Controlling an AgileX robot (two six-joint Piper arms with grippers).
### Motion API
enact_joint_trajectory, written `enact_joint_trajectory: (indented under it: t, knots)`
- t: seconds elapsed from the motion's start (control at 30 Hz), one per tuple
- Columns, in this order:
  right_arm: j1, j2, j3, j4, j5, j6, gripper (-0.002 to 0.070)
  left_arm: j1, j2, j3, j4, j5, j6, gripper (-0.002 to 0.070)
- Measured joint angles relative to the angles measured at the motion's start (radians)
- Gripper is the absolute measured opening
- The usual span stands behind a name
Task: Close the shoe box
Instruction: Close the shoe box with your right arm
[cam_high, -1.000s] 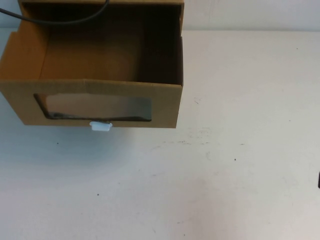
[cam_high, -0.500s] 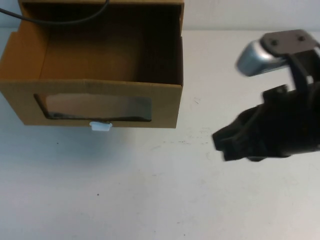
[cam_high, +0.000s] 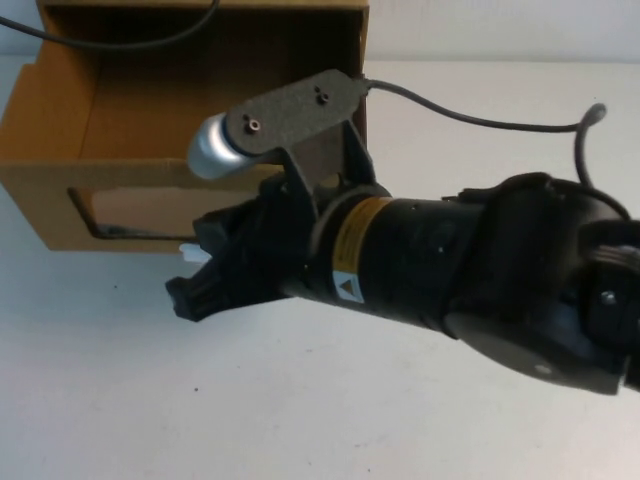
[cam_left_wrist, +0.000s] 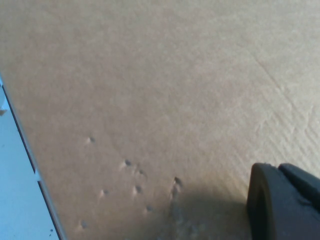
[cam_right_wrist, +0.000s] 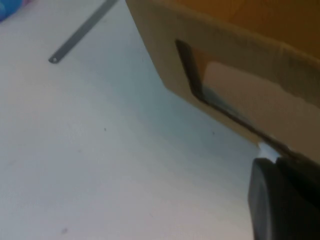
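Far left on the white table (cam_high: 420, 420): the shoe box (cam_high: 60, 120), brown cardboard, drawer pulled out toward the near side, interior open to the high view and holding nothing visible. Dark window (cam_high: 130, 215) in the front panel, white pull tab (cam_high: 193, 252) just below it, partly covered. Black cable (cam_high: 130, 38) draped over the far rim of the box.

Centre to right in the high view: right arm (cam_high: 480, 270) reaching in from the right across the table, yellow label on its black barrel, grey camera bracket above. Right gripper (cam_high: 195, 290) at the near face of the box, just beside the pull tab; contact not clear. Fingers clenched.

Only in the right wrist view: the box's near left corner, window edge and a sliver of the tab (cam_right_wrist: 267, 150) up close, one dark gripper part (cam_right_wrist: 280, 200) at the frame edge, and a thin grey strip (cam_right_wrist: 82, 32) lying on the table well apart from the box.

Only in the left wrist view: plain cardboard (cam_left_wrist: 160, 100) filling the frame, small dents in it, a pale strip along one side, and a dark piece of the left gripper (cam_left_wrist: 282, 202) close against that surface. Clenched. Left gripper absent from the high view.
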Motion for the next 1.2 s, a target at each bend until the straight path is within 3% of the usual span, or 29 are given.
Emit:
enact_joint_trajectory:
  t: [0.23,0.53,1.2]
  knots:
    - [0.0,0.118,-0.097,-0.13,-0.066,0.1,-0.0011,0.0,0.0,0.0,0.0,0.0,0.0,-0.0005]
    - [-0.006,0.25,-0.281,-0.161,0.061,0.106,-0.0011,0.0,0.0,0.0,0.0,0.0,0.0,-0.0005]
    - [-0.179,0.312,-0.366,-0.155,-0.073,0.161,-0.0011,-0.001,0.0,0.0,0.0,-0.003,0.0,-0.0005]
